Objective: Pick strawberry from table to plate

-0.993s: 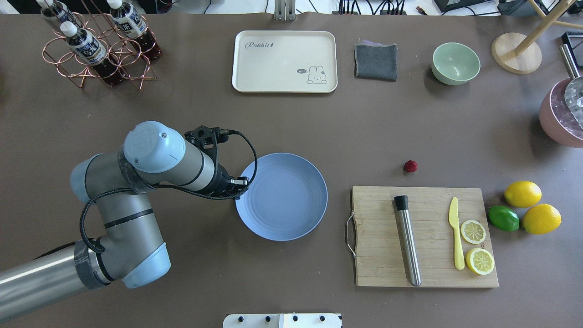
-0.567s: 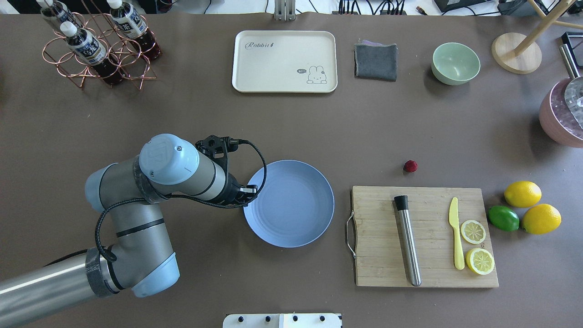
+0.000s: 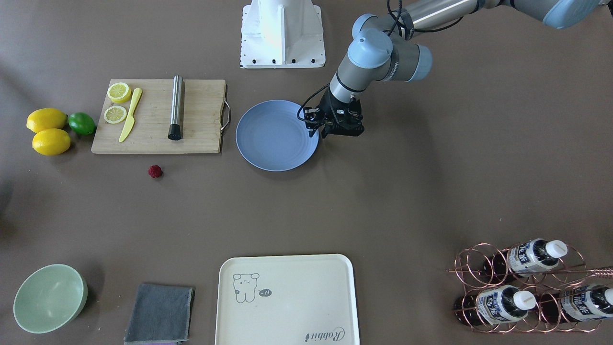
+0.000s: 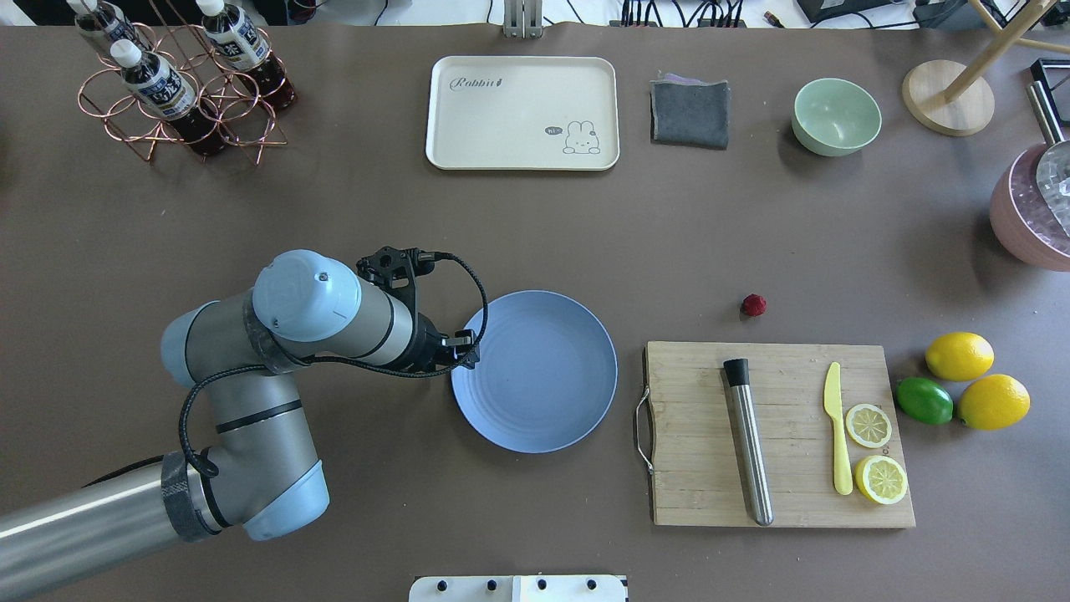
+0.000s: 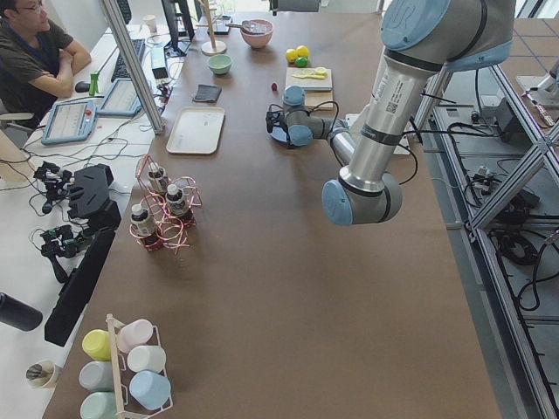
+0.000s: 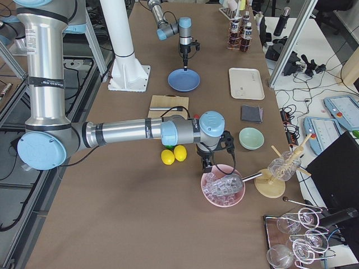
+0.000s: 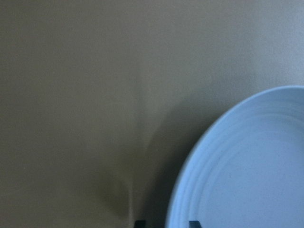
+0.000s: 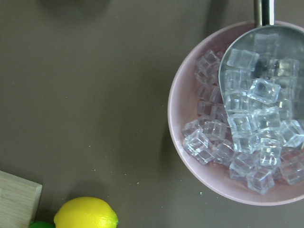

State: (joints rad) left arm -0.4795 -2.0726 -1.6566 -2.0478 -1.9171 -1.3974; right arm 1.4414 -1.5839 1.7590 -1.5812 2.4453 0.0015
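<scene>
The strawberry [image 4: 753,305] [image 3: 154,171], a tiny dark red berry, lies on the brown table [image 4: 334,217] just beyond the cutting board's far edge. The light-blue plate [image 4: 543,376] [image 3: 273,136] sits left of the board. My left gripper [image 4: 466,344] [image 3: 313,125] is at the plate's left rim. In the left wrist view its two fingertips straddle the plate [image 7: 247,166] rim, opening. My right gripper [image 6: 206,165] hangs over a pink bowl of ice far to the right, and I cannot tell whether it is open or shut.
The wooden cutting board [image 4: 694,435] carries a steel muddler, a yellow knife and lemon slices. Lemons and a lime [image 4: 922,398] lie to its right. A cream tray [image 4: 522,113], grey cloth [image 4: 690,113], green bowl [image 4: 836,115] and bottle rack [image 4: 180,84] line the far edge.
My left gripper has slid right and a little toward the robot, and the plate has moved with it, closer to the cutting board. The strawberry has not moved.
</scene>
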